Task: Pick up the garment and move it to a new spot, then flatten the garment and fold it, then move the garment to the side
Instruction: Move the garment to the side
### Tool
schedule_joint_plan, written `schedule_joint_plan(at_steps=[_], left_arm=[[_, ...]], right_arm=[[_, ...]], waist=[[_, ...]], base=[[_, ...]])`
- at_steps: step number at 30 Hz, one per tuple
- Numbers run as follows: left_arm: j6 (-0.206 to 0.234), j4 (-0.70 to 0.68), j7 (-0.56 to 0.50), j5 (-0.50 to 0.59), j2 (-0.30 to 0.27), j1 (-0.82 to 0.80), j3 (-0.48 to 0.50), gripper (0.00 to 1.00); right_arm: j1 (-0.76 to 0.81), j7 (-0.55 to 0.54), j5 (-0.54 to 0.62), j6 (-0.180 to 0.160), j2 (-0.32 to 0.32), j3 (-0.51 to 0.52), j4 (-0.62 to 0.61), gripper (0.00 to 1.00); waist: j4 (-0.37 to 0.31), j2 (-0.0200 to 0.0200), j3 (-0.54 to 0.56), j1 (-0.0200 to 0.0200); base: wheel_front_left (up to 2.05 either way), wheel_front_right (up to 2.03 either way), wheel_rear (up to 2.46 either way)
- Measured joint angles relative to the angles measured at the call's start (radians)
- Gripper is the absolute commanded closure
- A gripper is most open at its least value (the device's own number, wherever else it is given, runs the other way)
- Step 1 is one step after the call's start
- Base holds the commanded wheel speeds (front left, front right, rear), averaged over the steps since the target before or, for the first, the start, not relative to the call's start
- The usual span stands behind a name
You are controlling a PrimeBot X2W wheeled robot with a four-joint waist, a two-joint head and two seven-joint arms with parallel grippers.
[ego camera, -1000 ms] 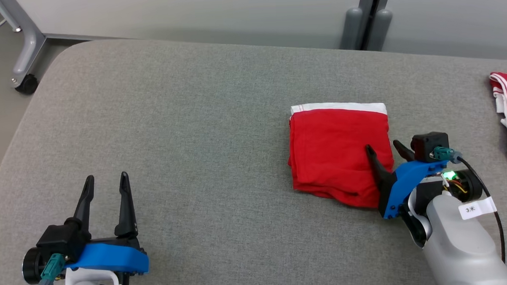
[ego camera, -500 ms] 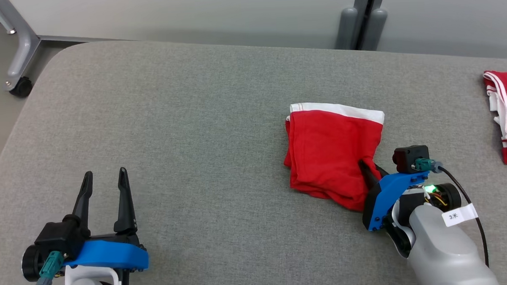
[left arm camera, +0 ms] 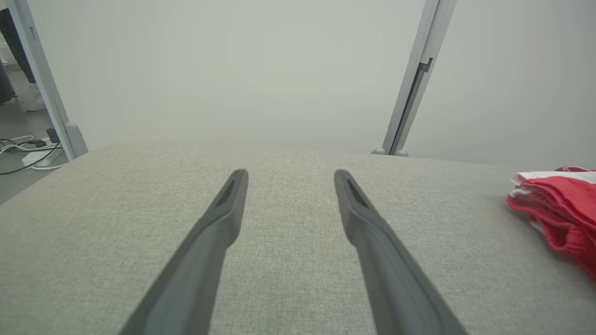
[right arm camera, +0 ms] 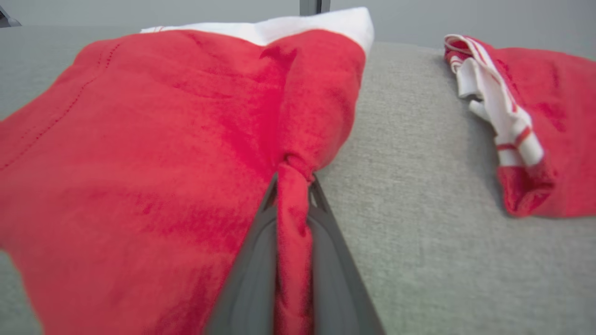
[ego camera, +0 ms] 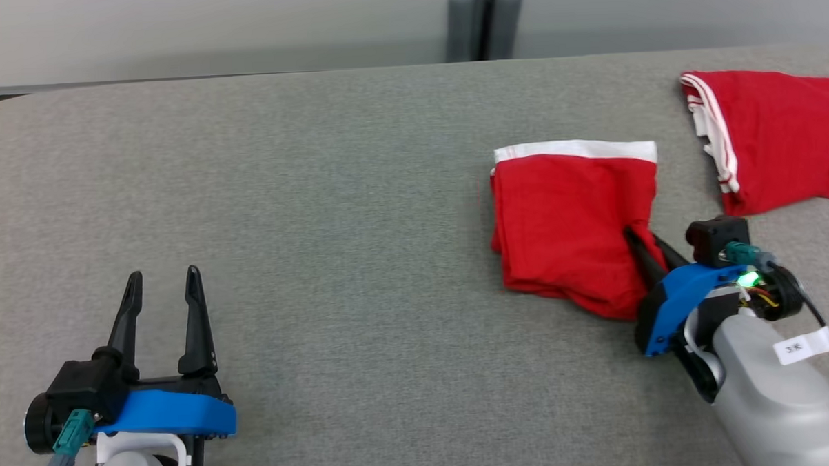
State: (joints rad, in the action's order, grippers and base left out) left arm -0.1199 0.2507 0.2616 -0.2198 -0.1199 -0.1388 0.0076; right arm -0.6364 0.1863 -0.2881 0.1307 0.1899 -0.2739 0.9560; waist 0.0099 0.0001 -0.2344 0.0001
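Right gripper [ego camera: 641,235] first: its two dark fingers are drawn tight together on a bunched pinch of cloth at the near right corner of the folded red garment [ego camera: 566,221]. The right wrist view makes this plain, with a narrow roll of red fabric squeezed between the fingers of the gripper [right arm camera: 293,179] and creases fanning up from that point across the garment [right arm camera: 163,139]. The rest of the garment lies on the grey cloth-covered table [ego camera: 316,195], right of centre, with its white band [ego camera: 576,149] along the far edge. The near right corner is puckered toward the grip.

Left gripper [ego camera: 164,274] sits low at the near left of the table, well apart from the garment. Its fingers are spread with nothing between them, and the left wrist view shows bare grey fabric in the gap of that gripper [left arm camera: 289,174].

Off to the far right lies a second red piece [ego camera: 776,137] with white striped trim down its left side. It is loosely laid, not folded square, and it is separated from the gripped garment by a strip of bare table. From the right wrist it shows at the upper right [right arm camera: 549,116]. Beyond the table's far edge stands a grey post [ego camera: 483,24] against a pale wall.
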Motion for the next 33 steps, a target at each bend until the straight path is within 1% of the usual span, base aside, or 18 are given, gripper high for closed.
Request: schedule_joint_plan(at_steps=[4, 8, 13, 18, 25, 29, 33], left_arm=[[-0.002, -0.012, 0.0, 0.001, -0.005, -0.006, 0.004, 0.0], [-0.004, -0.018, 0.0, 0.001, -0.01, -0.009, 0.007, 0.0], [-0.004, -0.022, 0.0, 0.001, -0.011, -0.028, -0.001, 0.0], [-0.005, -0.033, 0.0, -0.002, -0.018, -0.043, -0.01, 0.0], [-0.006, -0.052, 0.0, -0.012, -0.032, -0.067, -0.002, 0.0], [-0.009, -0.056, 0.0, -0.018, -0.038, -0.09, -0.002, 0.0], [-0.009, -0.066, 0.0, -0.023, -0.043, -0.116, -0.008, 0.0]], right_arm=[[0.015, -0.002, -0.013, 0.0, 0.052, -0.006, -0.048, 1.0], [0.019, -0.015, -0.023, 0.0, 0.087, -0.008, -0.104, 1.0], [-0.017, -0.053, -0.039, 0.0, 0.111, -0.011, -0.159, 1.0], [-0.108, -0.105, -0.04, 0.0, 0.16, -0.01, -0.199, 1.0], [-0.204, -0.194, -0.041, 0.0, 0.285, 0.02, -0.241, 1.0], [-0.25, -0.251, -0.045, 0.0, 0.373, 0.056, -0.26, 1.0], [-0.282, -0.304, -0.026, 0.0, 0.427, 0.095, -0.282, 1.0]], waist=[[-0.039, 0.0, -0.013, 0.0], [-0.06, 0.0, -0.027, 0.0], [-0.061, 0.0, -0.051, -0.0001], [-0.055, 0.0, -0.091, -0.0001], [-0.056, 0.0, -0.166, 0.0], [-0.065, 0.0, -0.213, 0.0], [-0.065, 0.0, -0.249, 0.0001]], base=[[0.0, 0.0, 0.0], [0.0, 0.0, 0.0], [0.0, 0.0, 0.0], [0.0, 0.0, 0.0], [0.0, 0.0, 0.0], [0.0, 0.0, 0.0], [0.0, 0.0, 0.0]])
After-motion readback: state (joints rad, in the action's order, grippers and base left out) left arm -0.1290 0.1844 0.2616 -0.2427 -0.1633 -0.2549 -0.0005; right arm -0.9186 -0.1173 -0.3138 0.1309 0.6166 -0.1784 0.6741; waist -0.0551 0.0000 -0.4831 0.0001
